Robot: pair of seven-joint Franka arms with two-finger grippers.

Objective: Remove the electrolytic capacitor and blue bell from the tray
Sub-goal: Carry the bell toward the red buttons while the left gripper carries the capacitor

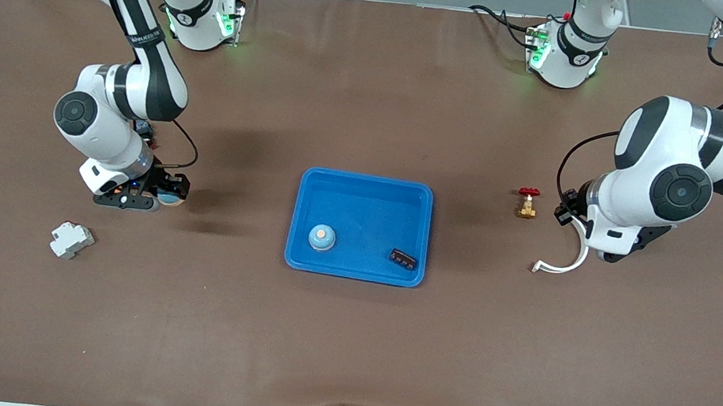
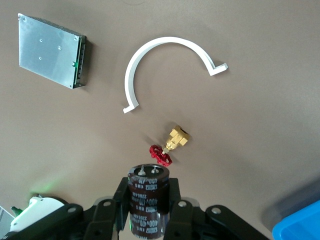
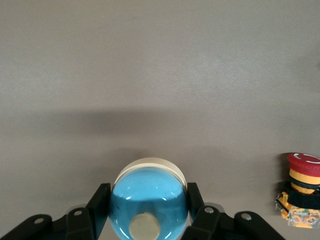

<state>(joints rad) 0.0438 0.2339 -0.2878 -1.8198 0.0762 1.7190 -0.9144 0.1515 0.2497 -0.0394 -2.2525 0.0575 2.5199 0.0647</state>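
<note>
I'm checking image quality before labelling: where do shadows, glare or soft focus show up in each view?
Front view: soft dark shadows on the brown table beside the blue tray. Left wrist view: the capacitor in the left gripper is sharp; the tray corner is blurred. Right wrist view: highlights glint on the blue bell in the right gripper; a broad shadow band crosses the table.

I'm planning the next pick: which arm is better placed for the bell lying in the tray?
Right, probably: the loose bell sits at the right arm's end of the tray. Both are loaded: right gripper holds a second bell, left gripper a capacitor.
</note>
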